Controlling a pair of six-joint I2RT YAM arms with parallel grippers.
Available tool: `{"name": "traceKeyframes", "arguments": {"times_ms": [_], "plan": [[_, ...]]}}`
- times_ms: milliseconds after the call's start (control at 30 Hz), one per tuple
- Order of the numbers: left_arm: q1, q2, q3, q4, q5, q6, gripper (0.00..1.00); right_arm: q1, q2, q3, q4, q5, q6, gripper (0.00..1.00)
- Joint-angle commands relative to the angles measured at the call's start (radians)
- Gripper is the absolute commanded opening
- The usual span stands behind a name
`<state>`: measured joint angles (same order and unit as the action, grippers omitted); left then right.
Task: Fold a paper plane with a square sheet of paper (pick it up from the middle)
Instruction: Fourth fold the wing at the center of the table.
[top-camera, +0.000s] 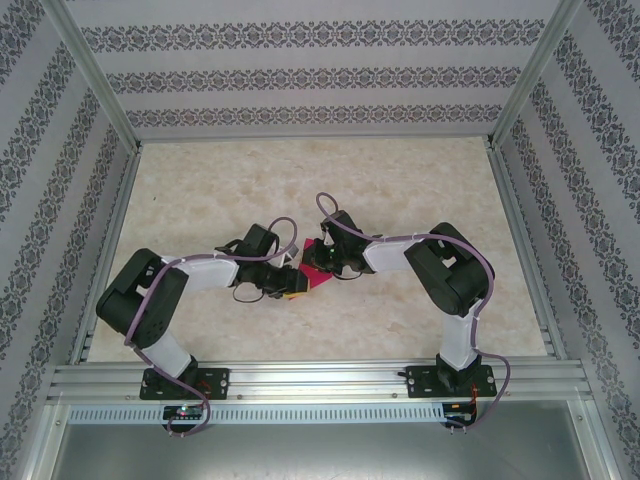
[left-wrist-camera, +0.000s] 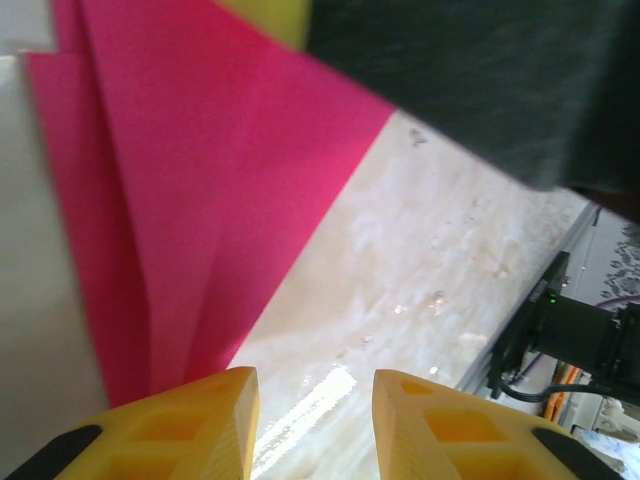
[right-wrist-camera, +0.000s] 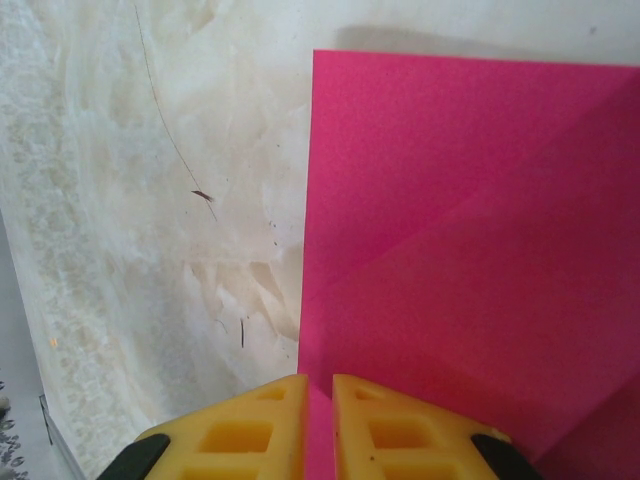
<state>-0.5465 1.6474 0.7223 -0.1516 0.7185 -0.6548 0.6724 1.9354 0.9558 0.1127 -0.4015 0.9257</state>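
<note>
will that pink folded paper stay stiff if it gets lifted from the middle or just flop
Probably floppy: the pink paper looks thin and lies flat, so unsupported edges would likely droop. Likely light and apt to slide on the smooth table when pushed. Its creases may stiffen it slightly.

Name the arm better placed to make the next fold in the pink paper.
Left, probably. The left gripper stands open at the edge of the square sheet of paper, free to take a flap; the right gripper, nearly shut, sits over the sheet and seems to pin it.
</note>
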Motion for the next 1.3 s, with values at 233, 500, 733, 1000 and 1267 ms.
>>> {"name": "traceKeyframes", "arguments": {"times_ms": [233, 500, 733, 1000, 1267], "plan": [[0.013, 0.031, -0.081, 0.013, -0.016, 0.032, 0.33, 0.012, 0.106, -0.046, -0.123, 0.117, -0.016, 0.16], [0.047, -0.005, -0.136, 0.016, -0.017, 0.021, 0.32, 0.013, 0.111, -0.048, -0.116, 0.117, -0.015, 0.16], [0.068, -0.172, -0.128, -0.012, -0.025, -0.019, 0.31, 0.013, 0.117, -0.04, -0.119, 0.113, -0.013, 0.16], [0.071, -0.139, -0.047, 0.155, -0.002, -0.147, 0.29, 0.011, 0.122, -0.041, -0.094, 0.104, 0.002, 0.16], [0.069, 0.018, 0.001, 0.268, 0.009, -0.17, 0.27, 0.01, 0.12, -0.044, -0.088, 0.101, 0.003, 0.16]]}}
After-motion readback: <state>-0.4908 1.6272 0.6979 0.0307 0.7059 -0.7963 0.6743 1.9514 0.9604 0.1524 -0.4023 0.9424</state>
